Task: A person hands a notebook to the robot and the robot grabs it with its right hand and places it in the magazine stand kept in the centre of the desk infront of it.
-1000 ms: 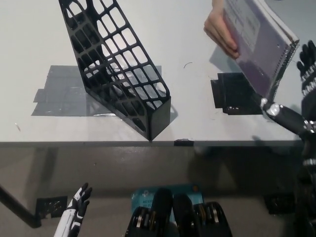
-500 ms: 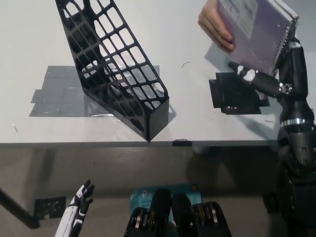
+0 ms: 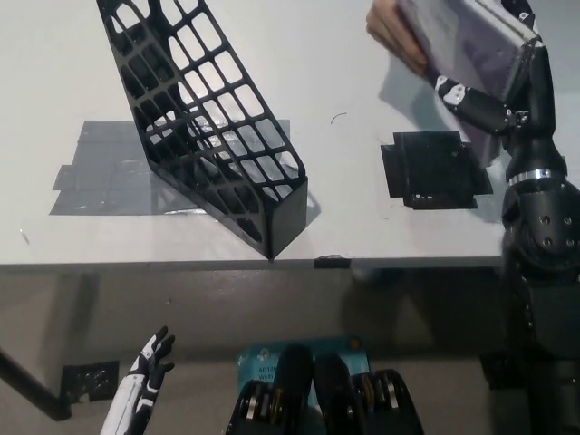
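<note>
Right hand [image 3: 494,100] now clasping notebook [image 3: 471,41] (raised)

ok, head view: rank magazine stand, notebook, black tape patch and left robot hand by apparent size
1. Magazine stand, clearly largest.
2. Notebook, cropped by the frame and held nearer the camera, so unsure against 3.
3. Black tape patch.
4. Left robot hand, smallest.

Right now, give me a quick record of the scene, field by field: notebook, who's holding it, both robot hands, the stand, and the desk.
notebook: top right, held in the air above the desk, blurred
person's hand: grips the notebook's left edge
right hand: black, at the notebook's lower right side; grip not clear
left hand: white, low at bottom left, below the desk edge, fingers apart, holding nothing
magazine stand: black mesh, on grey tape, empty
desk: white, with a black tape patch near the right
</note>
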